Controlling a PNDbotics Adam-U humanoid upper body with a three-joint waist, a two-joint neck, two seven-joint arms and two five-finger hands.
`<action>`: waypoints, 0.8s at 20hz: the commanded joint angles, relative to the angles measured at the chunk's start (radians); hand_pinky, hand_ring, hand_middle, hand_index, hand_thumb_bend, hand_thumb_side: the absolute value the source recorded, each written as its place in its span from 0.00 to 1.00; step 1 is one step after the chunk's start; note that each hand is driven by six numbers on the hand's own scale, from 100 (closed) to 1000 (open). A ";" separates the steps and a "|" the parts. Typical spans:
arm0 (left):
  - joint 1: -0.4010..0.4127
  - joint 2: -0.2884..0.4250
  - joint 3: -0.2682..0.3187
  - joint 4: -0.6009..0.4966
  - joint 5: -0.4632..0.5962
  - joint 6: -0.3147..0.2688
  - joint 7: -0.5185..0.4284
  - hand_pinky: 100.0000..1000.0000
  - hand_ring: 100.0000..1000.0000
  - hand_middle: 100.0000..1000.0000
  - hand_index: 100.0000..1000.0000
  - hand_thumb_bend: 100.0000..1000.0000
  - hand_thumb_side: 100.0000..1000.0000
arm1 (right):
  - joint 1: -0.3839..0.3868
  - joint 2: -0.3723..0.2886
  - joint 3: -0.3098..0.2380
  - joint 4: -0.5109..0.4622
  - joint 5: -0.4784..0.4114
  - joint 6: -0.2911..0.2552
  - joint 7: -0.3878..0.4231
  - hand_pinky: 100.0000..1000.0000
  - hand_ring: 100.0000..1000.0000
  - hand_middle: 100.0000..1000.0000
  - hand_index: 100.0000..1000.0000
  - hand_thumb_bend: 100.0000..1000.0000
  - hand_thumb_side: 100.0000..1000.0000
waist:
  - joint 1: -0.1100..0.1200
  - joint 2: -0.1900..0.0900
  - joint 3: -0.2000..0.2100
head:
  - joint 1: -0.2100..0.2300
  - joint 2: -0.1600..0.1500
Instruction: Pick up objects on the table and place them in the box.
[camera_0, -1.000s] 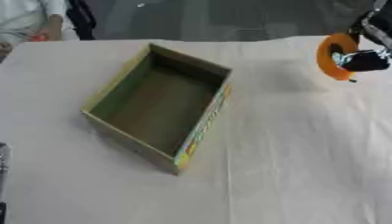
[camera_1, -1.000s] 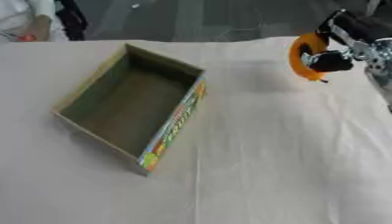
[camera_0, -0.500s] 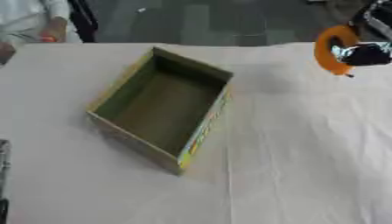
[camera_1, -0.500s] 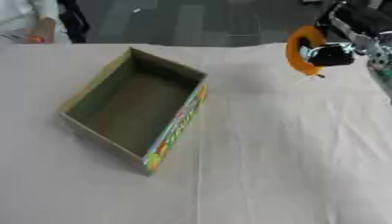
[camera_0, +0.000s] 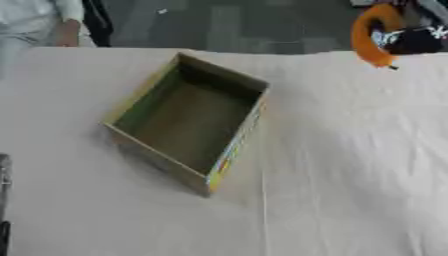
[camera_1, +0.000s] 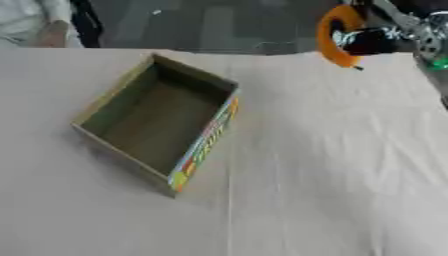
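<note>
Cream cloth, lightly creased, is spread over the whole table (camera_0: 350, 165), which fills most of both views. Beyond its far edge, dark grey floor is seen. An open cardboard box (camera_0: 188, 120) is set on the cloth left of centre, turned at an angle so that one corner points toward the viewer. Its inside is dull green-brown and nothing is seen in it; a bright multicoloured printed strip runs along its near right side. At the upper right, well apart from the box and raised above the far edge of the table, an orange ring-shaped object (camera_1: 337, 35) is held upright by the black right hand (camera_1: 376, 37), whose fingers are curled round it. Only a dark sliver of the left hand (camera_0: 3, 200) is seen at the lower left edge; its fingers cannot be made out.
</note>
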 joint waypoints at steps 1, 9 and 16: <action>-0.007 0.021 0.005 -0.019 -0.002 -0.003 -0.002 0.59 0.57 0.50 0.76 0.00 0.92 | -0.047 0.007 0.002 -0.031 -0.031 0.006 0.006 0.73 0.70 0.34 0.36 0.00 0.38 | -0.004 -0.030 0.003 | -0.009 0.010; -0.010 0.018 0.000 -0.019 0.001 -0.006 -0.008 0.59 0.57 0.50 0.76 0.00 0.92 | -0.112 0.094 0.031 -0.038 -0.070 0.018 0.032 0.72 0.70 0.33 0.35 0.00 0.38 | -0.012 -0.050 0.023 | -0.022 0.020; -0.017 0.012 -0.003 -0.019 0.004 -0.013 -0.012 0.59 0.57 0.50 0.76 0.00 0.91 | -0.148 0.187 0.054 -0.012 -0.076 0.024 0.036 0.72 0.70 0.33 0.35 0.00 0.38 | -0.017 -0.054 0.046 | -0.037 0.019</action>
